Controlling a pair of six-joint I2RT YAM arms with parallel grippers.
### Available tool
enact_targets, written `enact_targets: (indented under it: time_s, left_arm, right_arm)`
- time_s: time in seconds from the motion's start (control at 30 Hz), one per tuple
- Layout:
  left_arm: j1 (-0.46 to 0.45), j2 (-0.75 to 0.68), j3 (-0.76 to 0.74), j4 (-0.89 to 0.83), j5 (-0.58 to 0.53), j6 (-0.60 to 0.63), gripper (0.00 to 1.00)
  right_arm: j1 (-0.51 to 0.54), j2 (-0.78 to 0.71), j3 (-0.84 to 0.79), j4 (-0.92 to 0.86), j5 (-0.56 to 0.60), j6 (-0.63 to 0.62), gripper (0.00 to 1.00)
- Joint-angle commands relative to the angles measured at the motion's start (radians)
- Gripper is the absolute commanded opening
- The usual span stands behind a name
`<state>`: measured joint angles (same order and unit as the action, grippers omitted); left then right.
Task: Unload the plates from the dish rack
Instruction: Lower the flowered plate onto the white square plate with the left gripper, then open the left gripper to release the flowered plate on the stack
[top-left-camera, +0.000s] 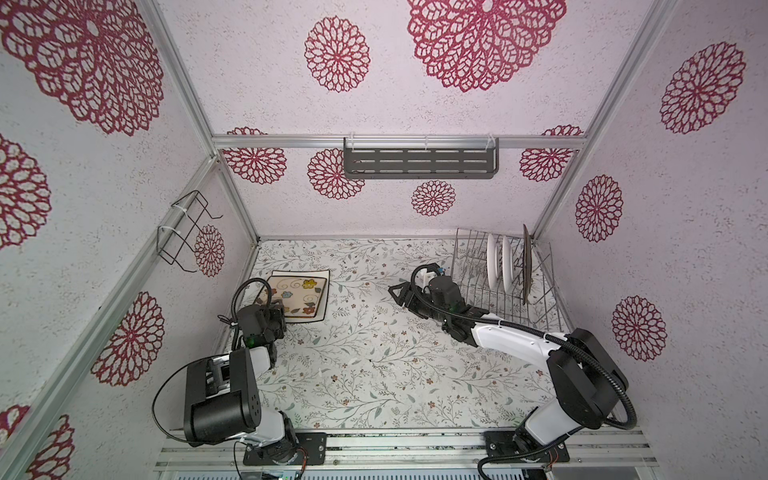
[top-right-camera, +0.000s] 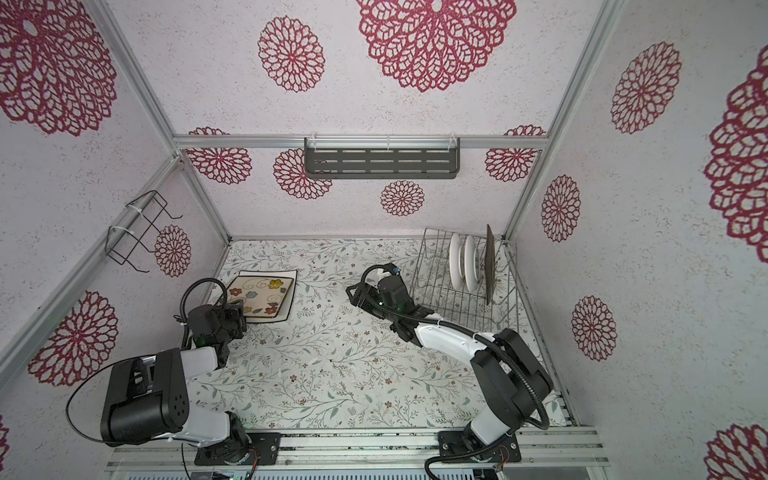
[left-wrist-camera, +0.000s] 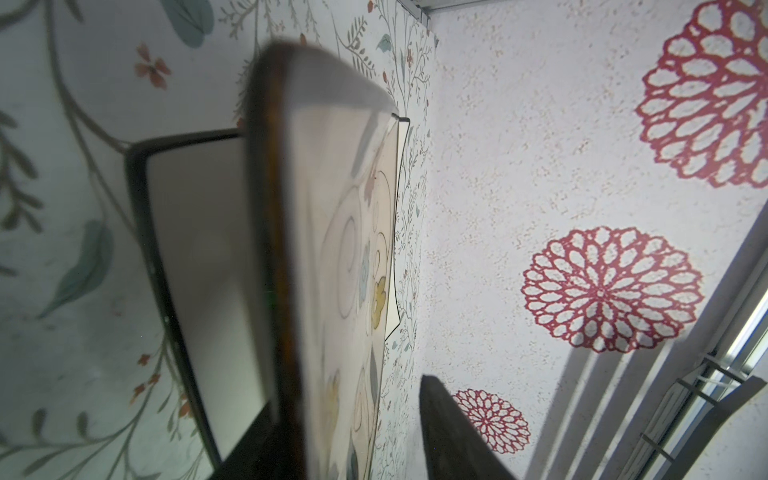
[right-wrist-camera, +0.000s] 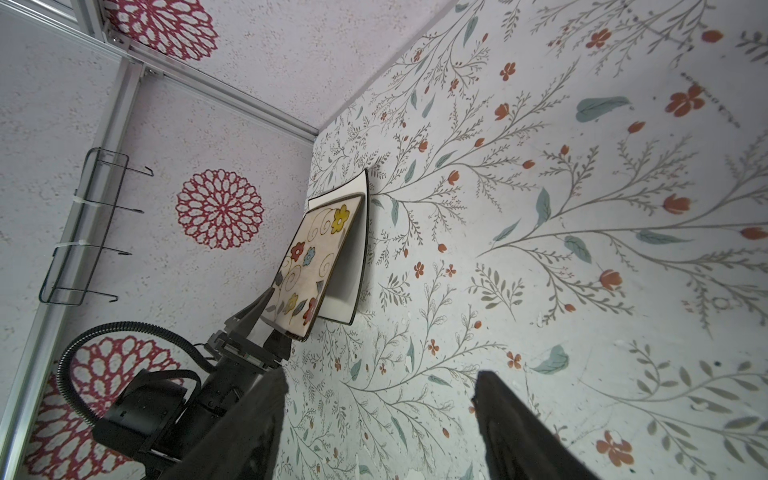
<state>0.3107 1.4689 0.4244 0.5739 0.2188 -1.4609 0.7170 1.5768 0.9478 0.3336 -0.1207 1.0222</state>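
Note:
The cream flowered square plate (top-left-camera: 299, 297) (top-right-camera: 264, 297) lies tilted on a white square plate with a dark rim (top-left-camera: 327, 275) (right-wrist-camera: 350, 266) at the table's back left. Its near edge is raised. My left gripper (top-left-camera: 271, 311) (left-wrist-camera: 353, 415) stands open round that near corner, and one finger (left-wrist-camera: 449, 436) is clear of the plate. The silver dish rack (top-left-camera: 507, 299) (top-right-camera: 457, 305) at the back right holds two round white plates (top-left-camera: 492, 259) (top-left-camera: 506, 262) and a dark plate (top-left-camera: 527, 266) on edge. My right gripper (top-left-camera: 399, 295) (right-wrist-camera: 380, 376) hangs open and empty over the table, left of the rack.
A dark grey slotted shelf (top-left-camera: 419, 164) hangs on the back wall. A black wire bracket (top-left-camera: 183, 232) is tied to the left wall's rail. Both arm bases sit on the aluminium rails at the table's front edge.

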Motion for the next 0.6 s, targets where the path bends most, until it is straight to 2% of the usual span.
enact_targets:
  time_s: [0.0,0.57]
  left_arm:
    - [0.007,-0.047,0.05,0.033,0.003,0.029,0.59]
    - [-0.001,-0.032,0.103,-0.098,0.036,0.072,0.77]
  right_arm:
    - [0.003,-0.004,-0.014,0.03,-0.006,0.009,0.74]
    - [0.004,-0.002,-0.012,0.037,-0.01,0.01,0.74]
